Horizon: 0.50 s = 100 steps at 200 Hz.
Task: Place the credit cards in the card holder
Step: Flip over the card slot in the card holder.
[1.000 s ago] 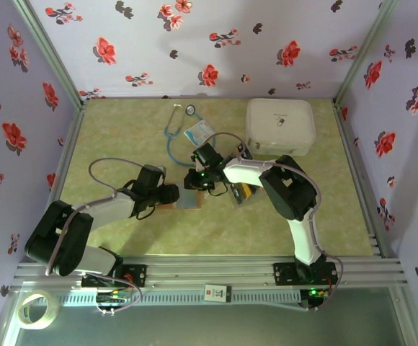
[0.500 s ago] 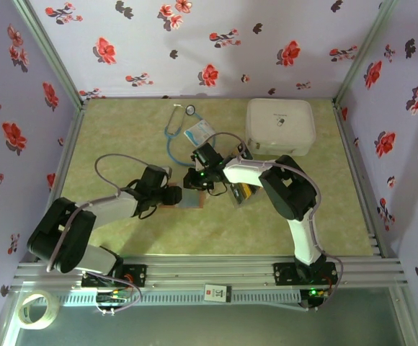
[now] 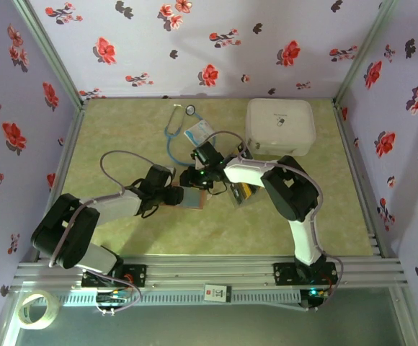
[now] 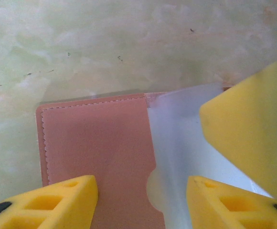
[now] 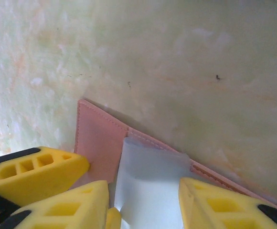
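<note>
Since a second ago my left gripper [image 4: 141, 202] has barely moved; half-open and empty, it straddles the card holder [image 4: 95, 143] mid-bench. Just beyond, my right gripper [image 5: 145, 205] has parted, empty, over the clear pocket [image 5: 148, 176]. Overhead, credit cards [image 3: 242, 192] lie just right.

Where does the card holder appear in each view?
Top external: card holder just left of centre, below the stethoscope.
Left wrist: card holder lower middle, brown panel on the left.
Right wrist: card holder lower middle, its edge slanting down to the right.
Shared landmark: its clear pocket, seen in both wrist views.
</note>
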Motion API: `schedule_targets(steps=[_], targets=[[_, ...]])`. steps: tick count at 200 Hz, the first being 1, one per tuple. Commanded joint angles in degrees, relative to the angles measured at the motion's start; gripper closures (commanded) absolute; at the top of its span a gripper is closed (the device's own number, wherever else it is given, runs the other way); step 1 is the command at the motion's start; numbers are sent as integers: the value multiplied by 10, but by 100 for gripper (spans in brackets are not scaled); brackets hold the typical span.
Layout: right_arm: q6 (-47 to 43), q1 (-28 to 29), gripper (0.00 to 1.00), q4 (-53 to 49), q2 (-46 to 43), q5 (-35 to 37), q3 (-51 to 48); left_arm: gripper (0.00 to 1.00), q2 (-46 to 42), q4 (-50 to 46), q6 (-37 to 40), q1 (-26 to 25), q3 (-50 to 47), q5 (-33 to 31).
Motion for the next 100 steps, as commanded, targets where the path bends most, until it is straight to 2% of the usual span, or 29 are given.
schedule_targets(steps=[1,35,100], targets=[[4,-5,54,1,-30,12,-11,47,24,-37,6,-4,-15,-10],[11,-6,51,8,-35,18,-27,47,25,-36,6,-4,-14,-10],[27,-3,50,33,-27,1,-40,47,25,-34,3,-4,-14,-10]])
